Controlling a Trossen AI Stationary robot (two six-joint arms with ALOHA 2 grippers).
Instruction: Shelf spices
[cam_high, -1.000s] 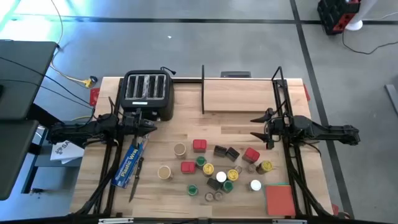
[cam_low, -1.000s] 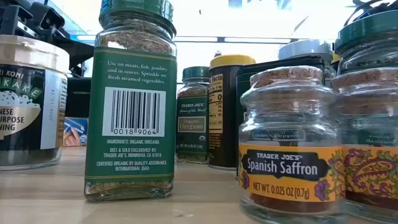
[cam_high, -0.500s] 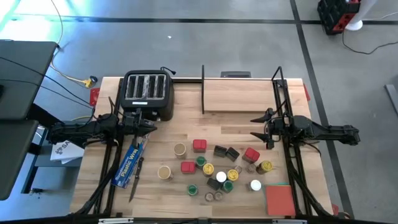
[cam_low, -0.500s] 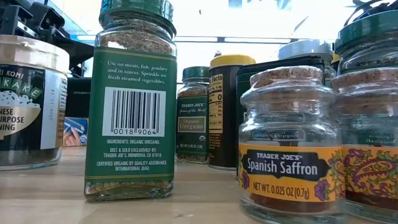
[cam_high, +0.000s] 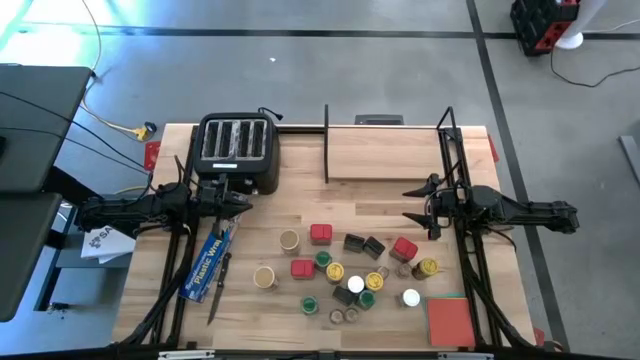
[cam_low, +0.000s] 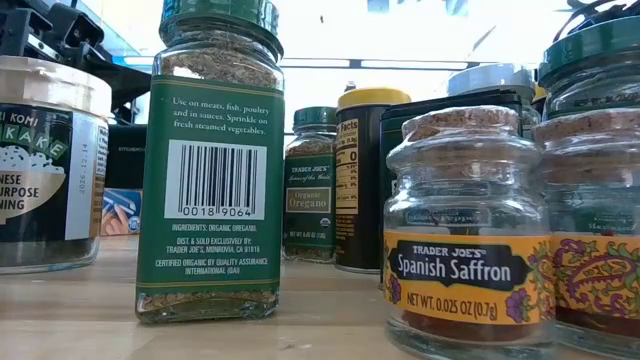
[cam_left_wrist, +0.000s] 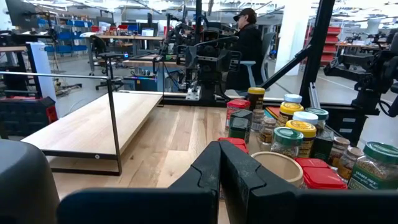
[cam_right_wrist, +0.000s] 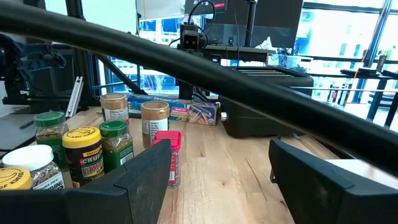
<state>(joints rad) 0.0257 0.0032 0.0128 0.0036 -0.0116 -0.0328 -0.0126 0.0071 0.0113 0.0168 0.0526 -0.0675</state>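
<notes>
Two claws: hovering above the worktop (cam_high: 250, 225), holding nothing
Left claw (cam_high: 243, 200): shut, at 9 o'clock
Right claw (cam_high: 410, 216): spread wide, at 3 o'clock
Spices (cam_high: 350, 270): clustered at 6 o'clock
Shelf (cam_high: 385, 150): bare, at 12 o'clock

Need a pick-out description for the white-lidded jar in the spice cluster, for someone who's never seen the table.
Start at the flat red square pad at the table's near right corner in the high view. Just beyond its far left corner stands the white-lidded jar, at the right edge of the spice cluster. It is the nearest jar to the pad; the other white lid sits deeper in the cluster, among yellow lids.
</notes>
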